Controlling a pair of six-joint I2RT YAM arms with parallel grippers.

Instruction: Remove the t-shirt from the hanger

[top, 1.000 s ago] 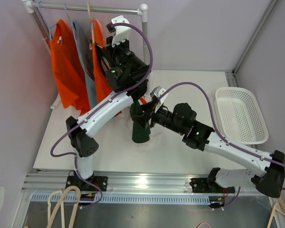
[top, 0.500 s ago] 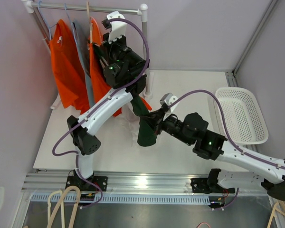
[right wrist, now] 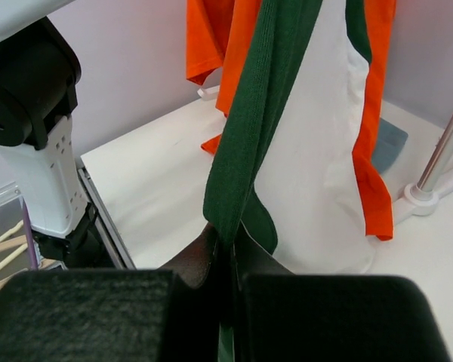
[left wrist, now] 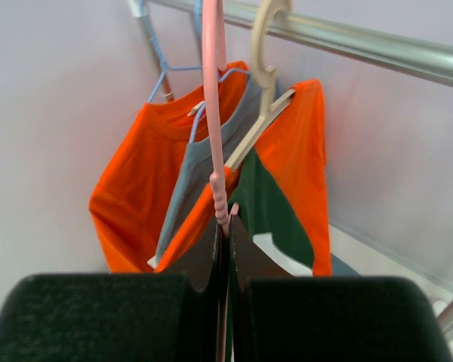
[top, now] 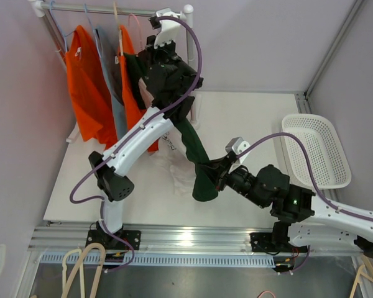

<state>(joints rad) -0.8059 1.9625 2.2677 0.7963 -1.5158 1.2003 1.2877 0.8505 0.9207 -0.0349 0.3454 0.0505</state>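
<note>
The green and white t-shirt (top: 191, 144) stretches from the pink hanger (top: 135, 26) near the rail down to my right gripper (top: 211, 178). My left gripper (left wrist: 226, 225) is shut on the pink hanger's (left wrist: 213, 113) shaft, just below the rail. The shirt's green and white cloth (left wrist: 270, 207) hangs behind the left fingers. My right gripper (right wrist: 229, 243) is shut on a bunched green fold of the t-shirt (right wrist: 249, 128), pulled taut over the table. The shirt's white panel (right wrist: 317, 173) hangs beyond the fold.
A clothes rail (top: 112, 10) holds two orange shirts (top: 84, 87) and a grey shirt (top: 107, 68); a cream hanger (left wrist: 266, 68) hooks on it. The rack's foot (right wrist: 430, 197) stands on the table. A white basket (top: 314, 149) sits at the right edge.
My right gripper has pulled the green shirt to the right and toward the near edge, stretching it out. My left gripper has stayed with the pink hanger, up by the rail.
</note>
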